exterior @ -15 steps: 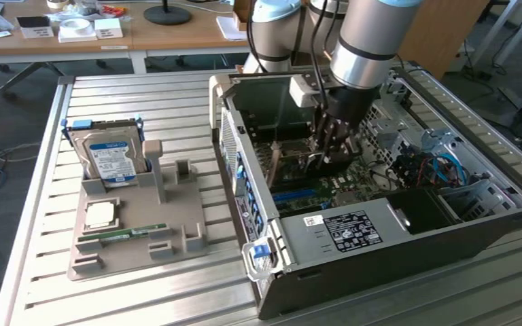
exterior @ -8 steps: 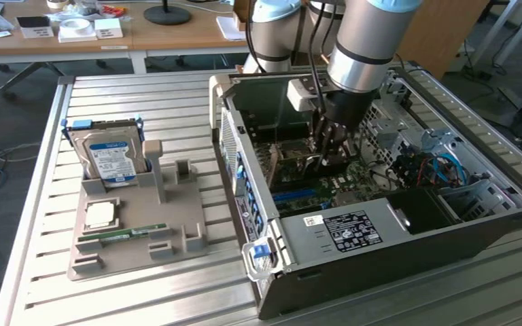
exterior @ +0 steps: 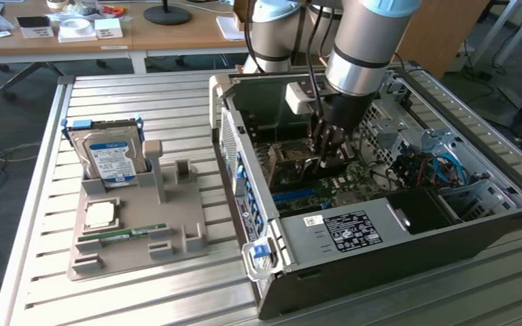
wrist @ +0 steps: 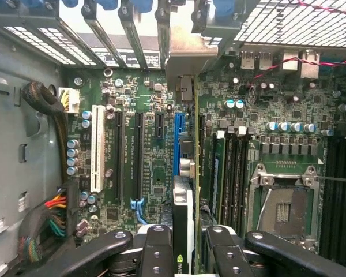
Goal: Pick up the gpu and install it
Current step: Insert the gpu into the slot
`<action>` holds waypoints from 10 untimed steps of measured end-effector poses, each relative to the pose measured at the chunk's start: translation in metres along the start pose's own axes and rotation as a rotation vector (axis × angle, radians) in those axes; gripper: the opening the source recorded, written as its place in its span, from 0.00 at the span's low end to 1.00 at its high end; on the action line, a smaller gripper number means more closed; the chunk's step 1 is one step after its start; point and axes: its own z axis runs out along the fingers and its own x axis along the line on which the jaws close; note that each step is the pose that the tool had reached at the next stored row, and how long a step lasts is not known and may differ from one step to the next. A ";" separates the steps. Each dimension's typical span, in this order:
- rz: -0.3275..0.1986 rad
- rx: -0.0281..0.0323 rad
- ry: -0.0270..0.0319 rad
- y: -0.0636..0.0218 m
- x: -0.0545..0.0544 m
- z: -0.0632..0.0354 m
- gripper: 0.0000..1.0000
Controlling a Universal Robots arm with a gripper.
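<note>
At the exterior view's left, on the slatted metal table [exterior: 188, 92], sits a tan holder [exterior: 123, 257]. A hard drive [exterior: 111, 159] stands upright at its far end, a square processor chip [exterior: 100, 215] lies flat nearer the lower edge, and a narrow RAM stick [exterior: 125, 236] lies just below that. All of it is well apart from me.

In the middle of the frame lies the open computer case [exterior: 379, 272]. My arm [exterior: 366, 47] drops into it from the upper edge, and my gripper [exterior: 334, 139] is low over the motherboard [exterior: 329, 183]. I am clenched on the gpu [wrist: 183, 199]. In the wrist view the card stands edge-on between my fingers [wrist: 155, 248], and its silvery bracket [wrist: 187, 49] reaches the row of rear slot covers [wrist: 95, 29]. It runs alongside the blue slot [wrist: 176, 135]; whether it is seated I cannot tell.

Crowding it on one side are the black slots [wrist: 139, 150] and a white slot [wrist: 97, 150]. On the other side are the memory slots [wrist: 236, 173] and the empty processor socket [wrist: 282, 202]. At the exterior view's right, blue cables [exterior: 442, 170] loop inside the case.
</note>
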 end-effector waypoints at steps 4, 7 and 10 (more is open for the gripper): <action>0.000 -0.0001 0.0004 0.0016 0.000 0.0058 0.27; 0.000 -0.0002 0.0009 0.0019 0.000 0.0057 0.27; -0.001 0.0004 0.0008 0.0052 0.000 0.0084 0.27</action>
